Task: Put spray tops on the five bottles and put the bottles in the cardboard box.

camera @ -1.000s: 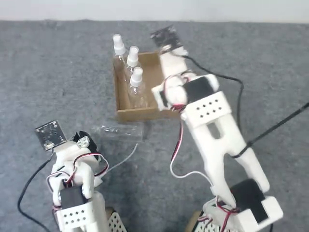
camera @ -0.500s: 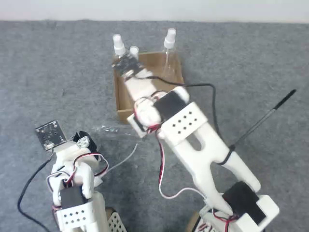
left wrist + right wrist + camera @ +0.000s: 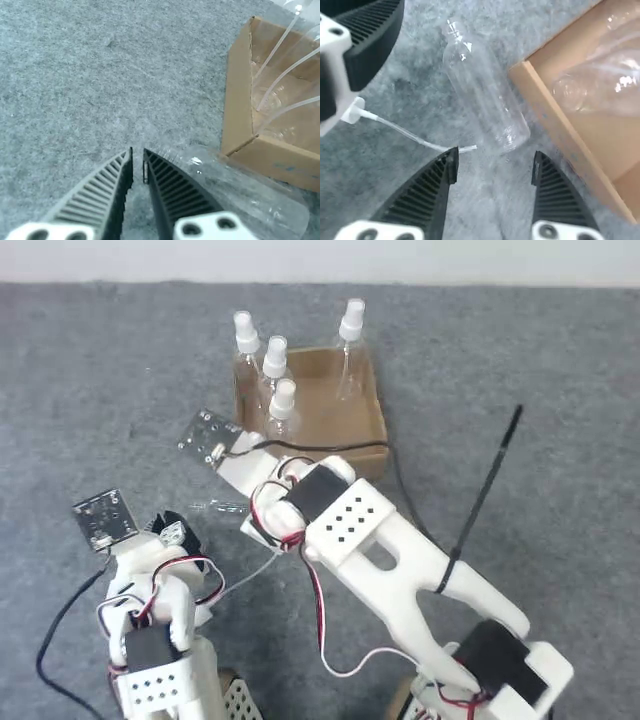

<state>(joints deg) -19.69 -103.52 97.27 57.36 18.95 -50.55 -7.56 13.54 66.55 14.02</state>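
A clear bottle (image 3: 485, 97) without a top lies on its side on the grey carpet, just in front of the cardboard box (image 3: 381, 430). My right gripper (image 3: 492, 162) hovers open over the bottle's base end, touching nothing. A loose spray top (image 3: 356, 112) lies beside the bottle, and its thin tube (image 3: 255, 565) runs toward my left arm. My left gripper (image 3: 137, 160) is shut and empty, low over the carpet next to the bottle (image 3: 235, 185). Several capped bottles stand in the box: three (image 3: 283, 405) at its left, one (image 3: 351, 325) at the back right.
The box (image 3: 240, 100) stands at the back middle of the carpet. A black cable (image 3: 485, 495) crosses the carpet to the right of the right arm. Open carpet stretches to the left of the box and to the far right.
My right arm swung left from the box's right side to over the lying bottle, uncovering a capped bottle standing at the box's back right. The left arm has not moved.
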